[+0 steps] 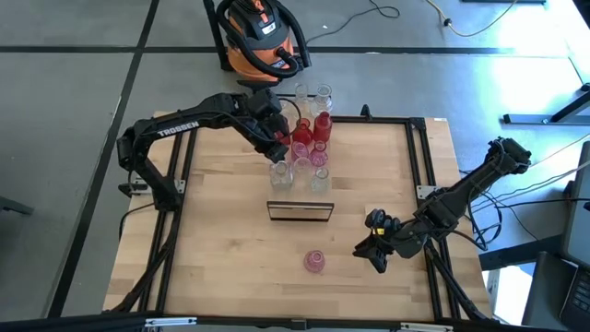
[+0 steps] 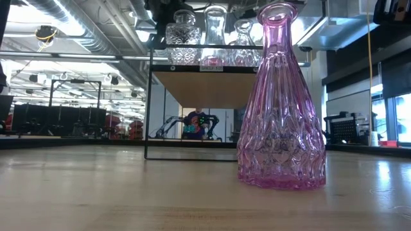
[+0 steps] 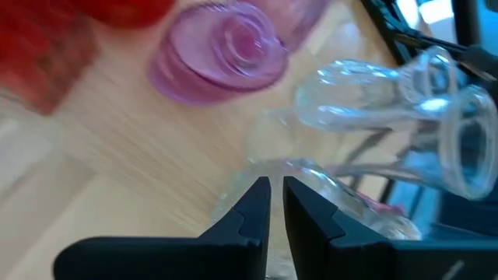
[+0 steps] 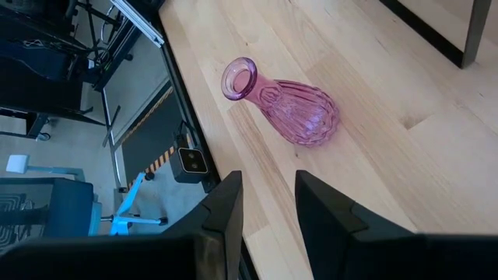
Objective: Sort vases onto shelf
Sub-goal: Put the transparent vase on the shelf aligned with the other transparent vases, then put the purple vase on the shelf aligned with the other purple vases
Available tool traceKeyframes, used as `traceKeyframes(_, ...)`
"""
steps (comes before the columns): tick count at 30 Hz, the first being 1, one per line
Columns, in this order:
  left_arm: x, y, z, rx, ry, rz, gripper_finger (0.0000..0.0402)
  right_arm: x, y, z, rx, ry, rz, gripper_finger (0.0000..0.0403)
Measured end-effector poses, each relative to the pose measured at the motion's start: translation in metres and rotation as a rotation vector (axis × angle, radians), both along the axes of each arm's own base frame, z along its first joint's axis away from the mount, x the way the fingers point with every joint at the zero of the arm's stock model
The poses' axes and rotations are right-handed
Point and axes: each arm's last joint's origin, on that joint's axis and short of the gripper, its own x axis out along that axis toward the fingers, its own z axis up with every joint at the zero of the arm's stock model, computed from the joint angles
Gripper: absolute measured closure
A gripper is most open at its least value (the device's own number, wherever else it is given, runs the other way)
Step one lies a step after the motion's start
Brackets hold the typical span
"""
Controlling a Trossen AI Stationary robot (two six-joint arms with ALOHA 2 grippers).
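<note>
Several small red, pink and clear vases [image 1: 309, 138] stand in a cluster on the shelf [image 1: 300, 210] at the table's far middle. In the low view, clear vases [image 2: 215, 32] stand on the shelf's raised plank [image 2: 212, 83]. My left gripper [image 1: 278, 152] reaches into the cluster's left side. It is shut beside a clear vase [image 3: 334, 198], next to a pink vase [image 3: 218, 50] and another clear one [image 3: 405, 101]. One pink vase [image 1: 314, 261] stands upright on its base on the near tabletop [image 2: 279, 102]. My right gripper [image 1: 373, 247] hovers open to its right, touching nothing [image 4: 268, 183]. My left gripper holds nothing in the narrow gap between its two fingertips [image 3: 257, 194]. It comes slanting down from the table's left.
An orange shop vacuum [image 1: 263, 37] sits on the floor behind the table's far edge. Black frame rails [image 1: 419, 157] run along the table's sides. Bare wooden tabletop [image 1: 221, 249] lies in front of the shelf and to its left.
</note>
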Motion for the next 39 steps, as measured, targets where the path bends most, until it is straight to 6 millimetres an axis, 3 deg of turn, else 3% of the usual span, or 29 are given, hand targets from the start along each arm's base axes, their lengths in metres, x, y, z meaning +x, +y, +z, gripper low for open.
traceKeyframes(7,-0.009,0.003,0.009,0.182,0.029,0.095,0.037,0.0,0.0,0.0,0.0,0.0,0.0,0.0299)
traceKeyframes(12,-0.038,-0.008,0.031,0.308,0.061,0.161,0.037,0.001,0.0,0.001,-0.003,-0.012,-0.012,0.0299)
traceKeyframes(16,-0.061,-0.038,0.047,0.326,0.076,0.143,0.037,0.002,0.0,0.003,-0.03,-0.055,-0.032,0.0299)
traceKeyframes(21,-0.081,-0.102,0.056,0.277,0.003,0.026,0.037,0.006,0.0,0.006,-0.106,-0.134,-0.008,0.0299)
traceKeyframes(26,-0.092,-0.175,0.031,0.232,-0.029,-0.035,0.0371,0.014,0.006,-0.008,-0.221,-0.104,0.041,0.0299)
traceKeyframes(31,-0.099,-0.233,-0.008,0.206,-0.107,-0.044,0.0371,0.032,0.023,-0.048,-0.255,0.041,0.094,0.0323)
traceKeyframes(36,-0.106,-0.266,-0.055,0.163,-0.218,-0.002,0.0371,0.049,0.037,-0.088,-0.23,0.143,0.041,0.0389)
traceKeyframes(39,-0.111,-0.274,-0.086,0.122,-0.259,0.048,0.0371,0.058,0.041,-0.11,-0.2,0.206,-0.001,0.0395)
